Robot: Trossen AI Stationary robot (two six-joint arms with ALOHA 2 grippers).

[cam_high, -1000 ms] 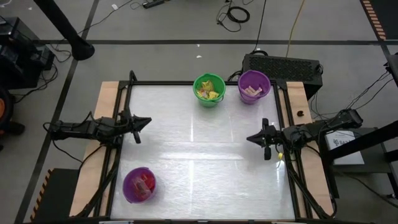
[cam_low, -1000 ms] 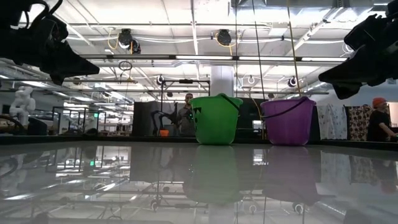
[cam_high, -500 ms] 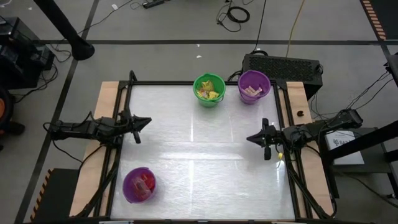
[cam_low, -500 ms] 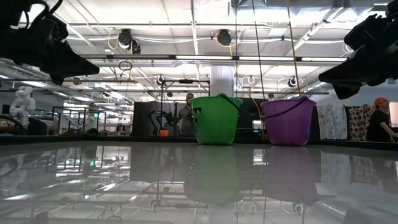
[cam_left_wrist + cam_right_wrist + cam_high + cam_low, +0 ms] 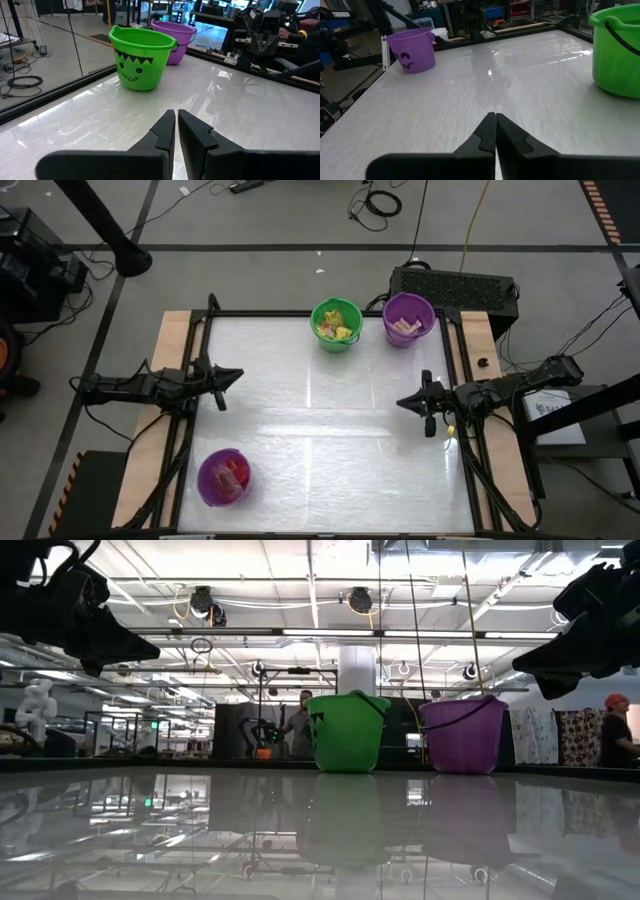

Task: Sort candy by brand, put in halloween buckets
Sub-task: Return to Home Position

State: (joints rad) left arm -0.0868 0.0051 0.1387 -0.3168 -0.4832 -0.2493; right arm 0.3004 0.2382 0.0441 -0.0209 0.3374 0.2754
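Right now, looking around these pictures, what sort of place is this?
Most likely a robotics lab or workshop: a left arm and a right arm wait at either side of a framed table, cables trail across the floor, and strip lights hang from an open industrial ceiling.

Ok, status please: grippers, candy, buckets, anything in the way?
Left gripper shut, empty, left side of table. Right gripper shut, empty, right side. Candy in green bucket, purple bucket beside it, second purple bucket near left arm. None loose seen; nothing in the way.
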